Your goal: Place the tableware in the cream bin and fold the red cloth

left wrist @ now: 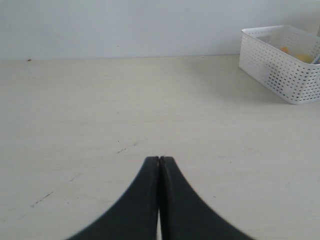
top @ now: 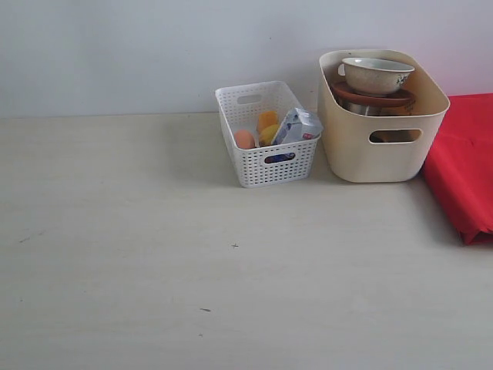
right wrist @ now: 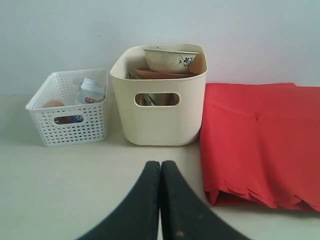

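Observation:
The cream bin (top: pixel 381 146) (right wrist: pixel 157 117) stands at the back right of the table. Inside it the pale patterned bowl (top: pixel 377 75) (right wrist: pixel 170 60) rests on the terracotta plate (top: pixel 373 99) (right wrist: pixel 160 74), with metal pieces (right wrist: pixel 150 99) showing through the handle cut-out. The red cloth (top: pixel 466 166) (right wrist: pixel 260 140) lies folded in layers just right of the bin, its scalloped edge toward the front. My left gripper (left wrist: pixel 159 160) is shut over bare table, holding nothing. My right gripper (right wrist: pixel 160 164) is shut and empty, some way in front of the bin. Neither gripper shows in the exterior view.
A white lattice basket (top: pixel 266 135) (left wrist: pixel 282 62) (right wrist: pixel 67 107) stands left of the bin, holding a milk carton (top: pixel 296 127) (right wrist: pixel 90 91), an egg (top: pixel 244 139) and yellow-orange food (top: pixel 267 127). A pale wall runs behind the table (top: pixel 192 270).

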Controlling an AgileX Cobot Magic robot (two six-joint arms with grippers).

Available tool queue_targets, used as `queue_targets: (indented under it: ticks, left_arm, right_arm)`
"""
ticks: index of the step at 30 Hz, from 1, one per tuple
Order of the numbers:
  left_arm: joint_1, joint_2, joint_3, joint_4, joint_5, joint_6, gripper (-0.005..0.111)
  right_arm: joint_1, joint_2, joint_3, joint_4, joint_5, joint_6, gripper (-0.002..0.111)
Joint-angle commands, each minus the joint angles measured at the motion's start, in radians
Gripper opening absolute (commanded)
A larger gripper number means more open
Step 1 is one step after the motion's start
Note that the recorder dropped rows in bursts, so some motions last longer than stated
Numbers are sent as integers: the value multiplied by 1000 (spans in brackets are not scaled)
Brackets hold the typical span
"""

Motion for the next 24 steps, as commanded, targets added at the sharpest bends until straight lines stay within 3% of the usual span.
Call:
queue_targets:
  ticks: [1, 24]
  left_arm:
    - [4, -4, 3, -11, -2, -9, 0]
    - [4, -4, 3, -11, -2, -9, 0]
  right_arm:
    - [3, -3, 4, 9, -11, 3, 0]
    - [10, -81, 4, -2, 37, 19, 0]
